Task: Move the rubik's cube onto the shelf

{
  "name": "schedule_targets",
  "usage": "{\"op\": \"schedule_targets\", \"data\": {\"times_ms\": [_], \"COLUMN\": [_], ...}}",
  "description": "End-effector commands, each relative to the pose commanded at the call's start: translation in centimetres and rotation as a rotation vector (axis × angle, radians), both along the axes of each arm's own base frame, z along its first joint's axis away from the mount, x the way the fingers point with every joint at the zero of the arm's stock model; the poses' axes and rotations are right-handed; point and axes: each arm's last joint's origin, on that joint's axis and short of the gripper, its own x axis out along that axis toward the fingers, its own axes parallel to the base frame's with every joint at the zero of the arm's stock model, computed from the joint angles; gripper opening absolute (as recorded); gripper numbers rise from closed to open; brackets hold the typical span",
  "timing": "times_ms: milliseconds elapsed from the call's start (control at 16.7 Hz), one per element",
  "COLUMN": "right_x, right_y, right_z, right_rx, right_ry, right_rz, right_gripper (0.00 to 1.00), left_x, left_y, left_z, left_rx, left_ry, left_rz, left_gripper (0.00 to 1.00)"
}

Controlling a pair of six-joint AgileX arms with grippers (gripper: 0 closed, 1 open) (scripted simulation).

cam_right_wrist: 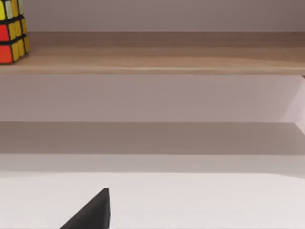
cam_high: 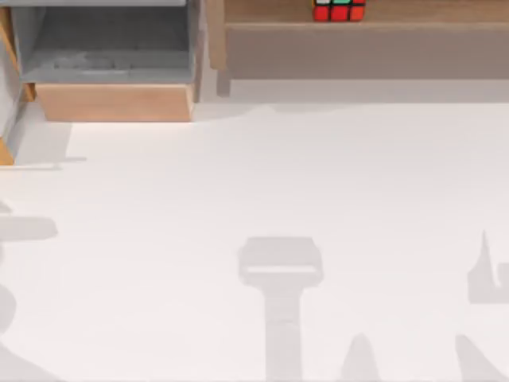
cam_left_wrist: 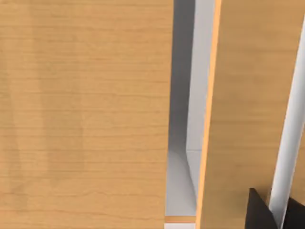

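Starting at 10 o'clock on the white surface (cam_high: pixel 254 199), a shorter wooden box (cam_high: pixel 115 102) with grey interior stands beside the shelf (cam_high: pixel 398 11). Rubik's cube (cam_high: pixel 339 9) rests on the shelf's plank top, near 12 o'clock. Jaws state of either arm: cannot tell.

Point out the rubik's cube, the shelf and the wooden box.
rubik's cube (cam_high: pixel 339 10): top view, on its red stickers.
shelf (cam_high: pixel 445 11): top view, bare plank top right of the cube.
wooden box (cam_high: pixel 111 102): top view, its light-brown front panel.
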Motion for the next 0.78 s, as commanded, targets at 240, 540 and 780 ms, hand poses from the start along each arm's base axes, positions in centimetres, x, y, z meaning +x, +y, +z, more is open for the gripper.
{"op": "schedule_targets", "data": {"times_ms": [240,540,780], "right_x": [0.0,0.0,0.0], "right_y": [0.0,0.0,0.0], "right_z": [0.0,0.0,0.0], "right_rx": [0.000,0.000,0.000], "right_ry": [0.000,0.000,0.000], "right_rz": [0.000,0.000,0.000], "right_gripper": [1.00,1.00,1.00], "left_x": [3.4,5.9,6.1], "left_y": [0.1,-0.2,0.0], "left_z": [0.1,0.1,0.0], "left_rx": [0.004,0.000,-0.002], "left_ry": [-0.006,-0.003,0.003], "left_rz": [-0.002,0.000,0.002], "left_gripper": [0.00,0.00,0.00]}}
